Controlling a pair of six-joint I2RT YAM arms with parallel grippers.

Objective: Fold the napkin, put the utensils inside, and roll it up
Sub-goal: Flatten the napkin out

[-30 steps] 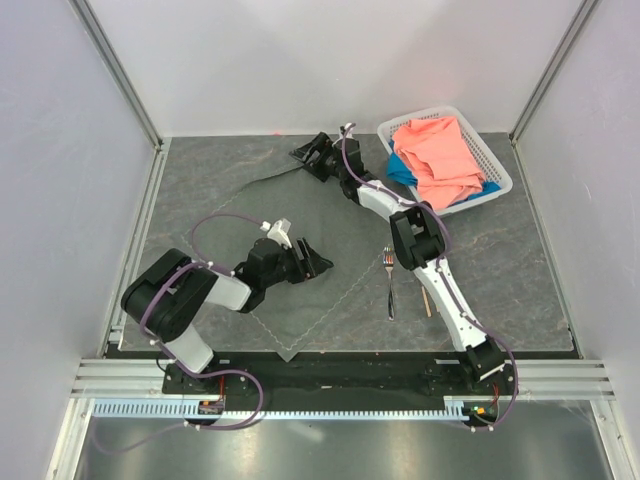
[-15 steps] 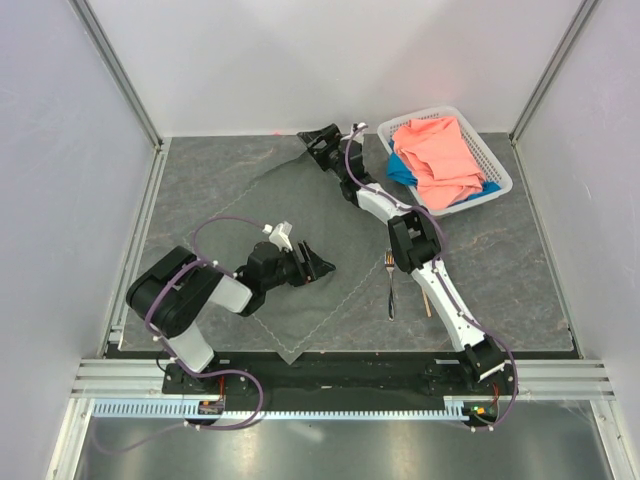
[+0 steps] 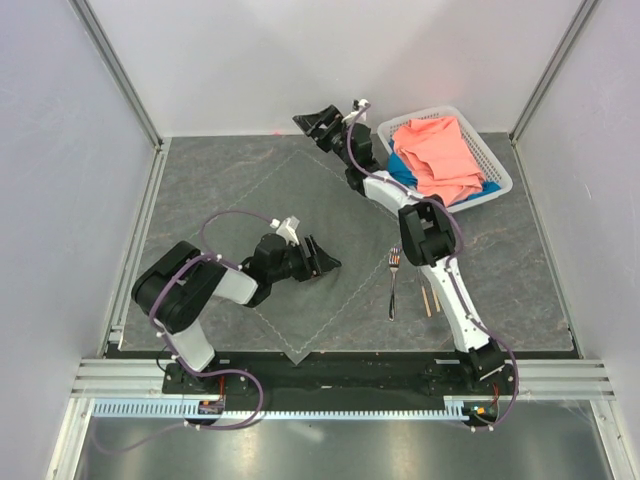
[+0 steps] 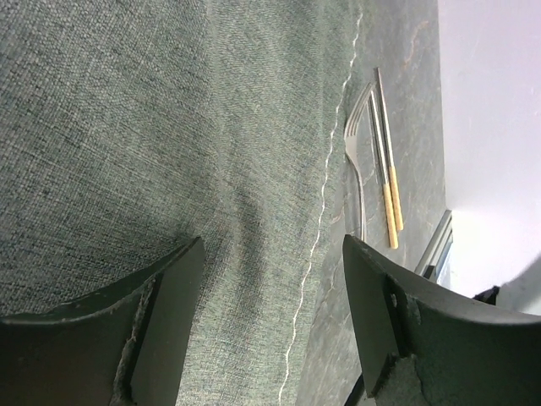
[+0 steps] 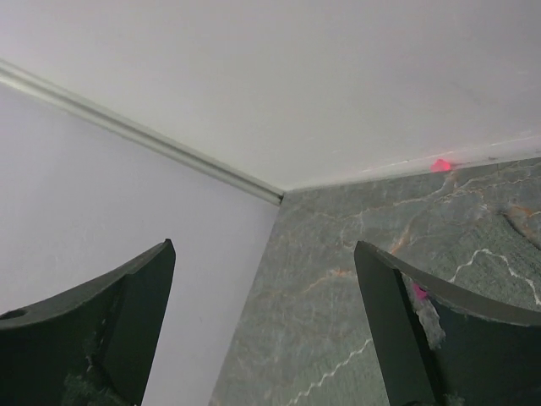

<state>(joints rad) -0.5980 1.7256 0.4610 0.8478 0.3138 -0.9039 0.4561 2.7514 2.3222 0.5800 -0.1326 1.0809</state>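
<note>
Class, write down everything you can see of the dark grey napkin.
The napkin is a thin, dark grey woven cloth with a pale stitched hem, nearly the colour of the table. It lies spread open, turned like a diamond, with slight creases. The left gripper stands open over its middle; the fork lies just beside its right hem.

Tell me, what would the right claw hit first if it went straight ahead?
The way looks free: the open right claw points at the far corner of the table, under the white wall. Which it meets first is unclear.
</note>
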